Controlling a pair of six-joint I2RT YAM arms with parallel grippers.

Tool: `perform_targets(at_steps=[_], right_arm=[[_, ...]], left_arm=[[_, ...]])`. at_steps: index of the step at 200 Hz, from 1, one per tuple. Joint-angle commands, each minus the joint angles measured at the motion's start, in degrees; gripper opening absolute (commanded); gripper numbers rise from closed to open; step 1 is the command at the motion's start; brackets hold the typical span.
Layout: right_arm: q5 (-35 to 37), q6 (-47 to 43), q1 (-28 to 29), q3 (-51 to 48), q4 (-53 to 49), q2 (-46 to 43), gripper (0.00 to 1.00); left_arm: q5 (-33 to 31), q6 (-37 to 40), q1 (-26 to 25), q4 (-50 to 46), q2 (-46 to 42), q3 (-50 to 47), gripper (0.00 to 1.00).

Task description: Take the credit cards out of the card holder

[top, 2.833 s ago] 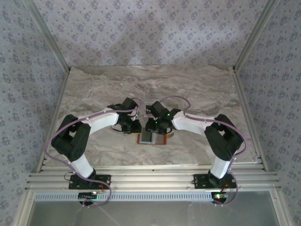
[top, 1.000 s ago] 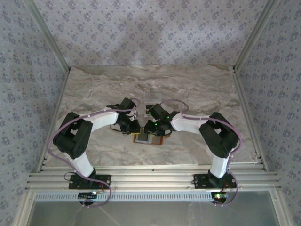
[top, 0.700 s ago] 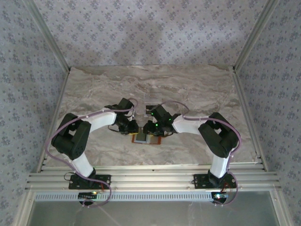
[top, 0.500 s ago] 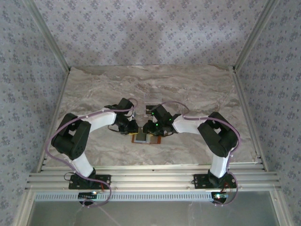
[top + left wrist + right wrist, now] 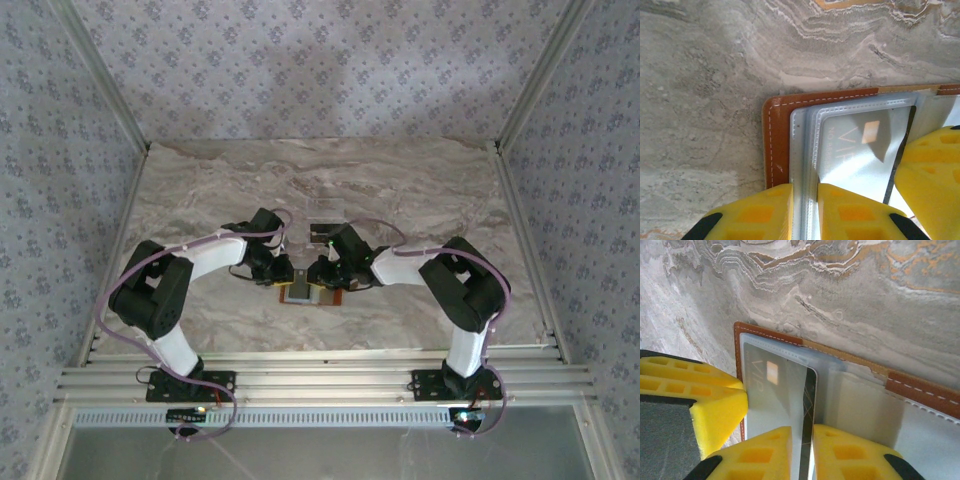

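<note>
- Arms: two, white and black, bent in toward each other at the middle of the table (image 5: 420, 190).
- Card holder (image 5: 335, 297): one, brown leather with white stitching (image 5: 776, 150), lying open and flat on the table between the two claws; its long edge also shows in the right wrist view (image 5: 920, 390).
- Clear plastic sleeves (image 5: 805, 125): several layered edges inside the holder; the exact count cannot be told.
- Cards: one silver card (image 5: 855, 155) lettered "VIP", sitting in a sleeve (image 5: 775, 400). A thin dark edge runs along one side of it; whether that is a second card cannot be told.
- Left gripper (image 5: 283, 278): yellow fingers drawn close, pinching the sleeve edge of the holder (image 5: 805, 192).
- Right gripper (image 5: 322, 277): fingers drawn close on the dark-lined edge of the silver card (image 5: 801, 435), just beside the left claw.
- Small dark rectangular item (image 5: 322, 208): one, on the table beyond the claws.
- Surface: grey-beige marble pattern with orange veins.
- Room: wallpaper walls (image 5: 320, 60) with a small floral print on three sides, and metal rails (image 5: 320, 385) along the near edge.
</note>
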Motion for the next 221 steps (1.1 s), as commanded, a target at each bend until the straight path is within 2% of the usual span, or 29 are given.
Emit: perform_targets(at_steps=[1, 112, 191, 221], right_arm=[[-1.37, 0.8, 0.17, -1.23, 1.8, 0.67, 0.17], [0.33, 0.67, -0.16, -2.71, 1.57, -1.25, 0.0], [2.27, 1.03, -0.56, -4.41, -0.25, -4.08, 0.0], [0.6, 1.39, -0.49, -3.92, 1.06, -3.38, 0.01]], left_arm=[[-3.58, 0.57, 0.37, -2.95, 0.51, -1.85, 0.2], [-3.91, 0.46, 0.34, -2.95, 0.69, -1.99, 0.2], [-4.64, 0.2, 0.6, -2.95, 0.77, -2.64, 0.21], [-4.37, 0.11, 0.57, -2.78, 0.94, -2.64, 0.2]])
